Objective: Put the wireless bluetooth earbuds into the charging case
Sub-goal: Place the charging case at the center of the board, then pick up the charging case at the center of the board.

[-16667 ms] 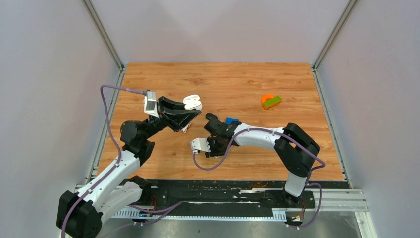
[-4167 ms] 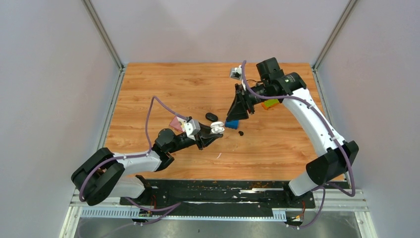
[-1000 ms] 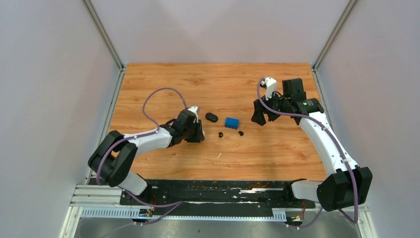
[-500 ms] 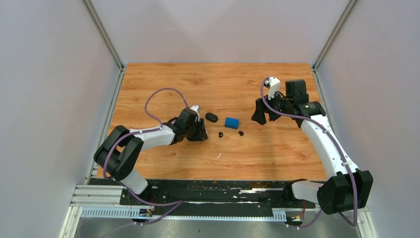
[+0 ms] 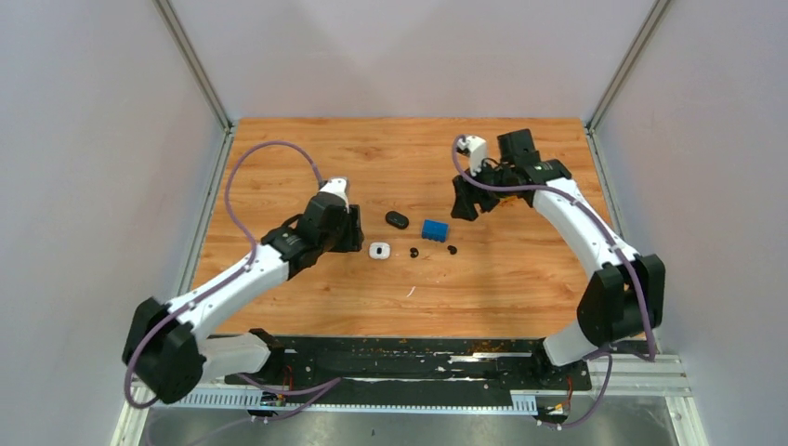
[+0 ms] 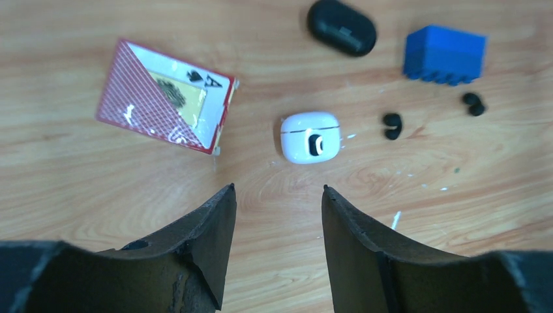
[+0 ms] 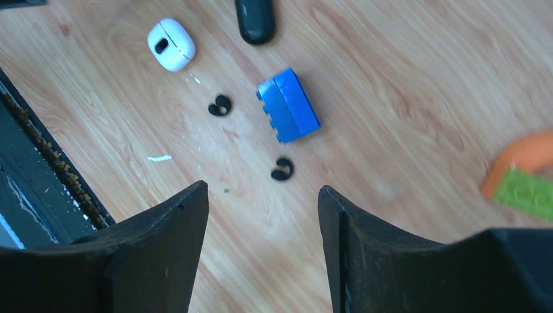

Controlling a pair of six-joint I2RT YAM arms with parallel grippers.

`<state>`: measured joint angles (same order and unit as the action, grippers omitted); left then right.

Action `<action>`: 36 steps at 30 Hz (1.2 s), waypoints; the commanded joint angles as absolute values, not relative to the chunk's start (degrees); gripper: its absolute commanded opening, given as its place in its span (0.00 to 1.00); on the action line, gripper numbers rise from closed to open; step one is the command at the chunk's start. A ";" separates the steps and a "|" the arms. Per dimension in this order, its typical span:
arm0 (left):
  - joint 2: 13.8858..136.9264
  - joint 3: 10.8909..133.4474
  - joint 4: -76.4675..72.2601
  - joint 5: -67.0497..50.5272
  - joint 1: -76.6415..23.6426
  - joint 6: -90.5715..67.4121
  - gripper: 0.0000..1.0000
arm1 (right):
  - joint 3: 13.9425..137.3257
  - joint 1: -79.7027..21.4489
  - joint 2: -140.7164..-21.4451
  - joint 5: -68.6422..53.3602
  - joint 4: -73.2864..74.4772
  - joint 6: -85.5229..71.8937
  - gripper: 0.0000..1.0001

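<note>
A white charging case (image 5: 379, 250) lies shut on the table, also in the left wrist view (image 6: 310, 137) and the right wrist view (image 7: 171, 44). Two tiny black earbuds (image 5: 413, 252) (image 5: 453, 250) lie loose to its right, near the blue block (image 5: 434, 229); both wrist views show them (image 6: 392, 126) (image 6: 474, 104) (image 7: 220, 105) (image 7: 282, 169). No white earbud shows. My left gripper (image 5: 351, 237) (image 6: 277, 189) is open and empty, just left of the case. My right gripper (image 5: 462, 203) (image 7: 262, 187) is open and empty, above and right of the block.
A black oval case (image 5: 397, 220) (image 6: 342, 26) lies shut behind the white case. A red playing card (image 6: 166, 94) lies left of it. A thin white sliver (image 5: 410, 292) lies nearer the front. An orange piece (image 7: 522, 156) and a green brick (image 7: 528, 192) sit at the right.
My left gripper has let go of the white case, which now lies on the table. My right arm has moved up and back.
</note>
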<state>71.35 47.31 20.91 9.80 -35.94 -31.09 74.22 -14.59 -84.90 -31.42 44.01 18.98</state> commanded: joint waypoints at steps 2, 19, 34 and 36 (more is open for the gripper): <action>56.40 44.96 22.01 11.90 -35.77 -27.44 0.58 | 83.64 -23.52 -94.73 -25.18 43.43 25.93 0.59; 38.47 35.07 21.77 6.76 -35.90 -31.11 0.65 | 106.17 -33.49 -124.29 -14.94 42.86 28.70 0.67; 39.57 33.39 18.61 4.53 -35.91 -31.22 0.63 | 105.42 -33.95 -128.54 -21.62 42.38 29.95 0.64; 39.55 33.11 18.40 4.40 -35.92 -31.29 0.63 | 105.62 -34.10 -129.07 -21.43 42.20 30.07 0.62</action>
<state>39.81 33.63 20.47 5.08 -35.94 -31.81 104.01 -33.45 -127.87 -19.77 43.55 28.88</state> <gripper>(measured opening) 0.630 0.633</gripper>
